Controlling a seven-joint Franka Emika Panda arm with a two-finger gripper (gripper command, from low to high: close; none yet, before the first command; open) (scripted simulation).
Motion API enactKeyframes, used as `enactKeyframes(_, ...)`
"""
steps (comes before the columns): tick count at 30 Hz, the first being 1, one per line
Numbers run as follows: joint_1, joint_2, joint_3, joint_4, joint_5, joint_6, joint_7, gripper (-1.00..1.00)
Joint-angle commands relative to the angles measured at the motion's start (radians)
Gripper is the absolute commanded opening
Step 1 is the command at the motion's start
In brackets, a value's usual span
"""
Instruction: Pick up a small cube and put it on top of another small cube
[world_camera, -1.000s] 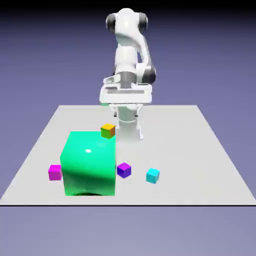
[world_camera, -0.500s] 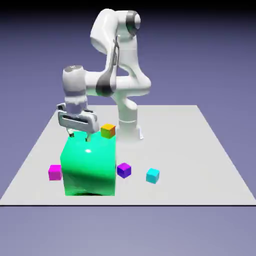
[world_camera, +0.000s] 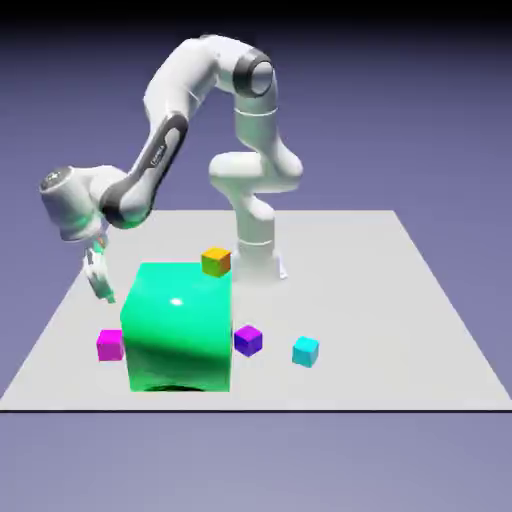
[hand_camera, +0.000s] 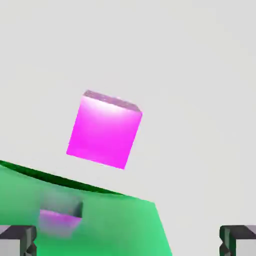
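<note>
Arm (world_camera: 165, 165) and claw (world_camera: 110, 299): shifted since the earlier frame from over the big green block (world_camera: 180, 330) toward nine o'clock in the exterior view, the claw now tilted.

Claw: spread wide, nothing between its fingertips.

Magenta cube, small, to be lifted (world_camera: 110, 346): lay on the table (world_camera: 370, 310), at nine o'clock from the green block, close beside it; the claw hung above, near twelve o'clock.

Orange-topped cube, small, presumed destination (world_camera: 216, 262): at one o'clock from the green block's middle; whether behind it or resting on it could not be told.

Hazards, as judged: the green block filled the hand view's seven o'clock, near one fingertip, so a straight descent might have jammed there or shoved the block. The magenta cube sat askew to the jaws; without a turn of the wrist, closing could have pinched corners and spun it loose.
</note>
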Motion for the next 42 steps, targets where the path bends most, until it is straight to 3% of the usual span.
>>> enactKeyframes(1, -0.027, 0.030, 0.020, 0.012, 0.044, 0.005, -0.002, 0.00)
enactKeyframes(7, -0.155, 0.166, 0.120, 0.069, 0.245, 0.037, -0.015, 0.00)
enactKeyframes(11, -0.192, 0.295, 0.209, 0.063, 0.370, 0.148, -0.093, 0.00)
enactKeyframes(12, -0.192, 0.295, 0.209, 0.063, 0.370, 0.148, -0.093, -1.00)
enactKeyframes(17, -0.146, 0.155, 0.128, 0.058, 0.226, 0.041, -0.032, -1.00)
enactKeyframes(37, -0.238, -0.036, 0.148, 0.004, -0.644, -0.312, -0.576, -1.00)
enactKeyframes(42, -0.165, -0.184, 0.220, 0.000, -0.837, -0.506, -0.668, -1.00)
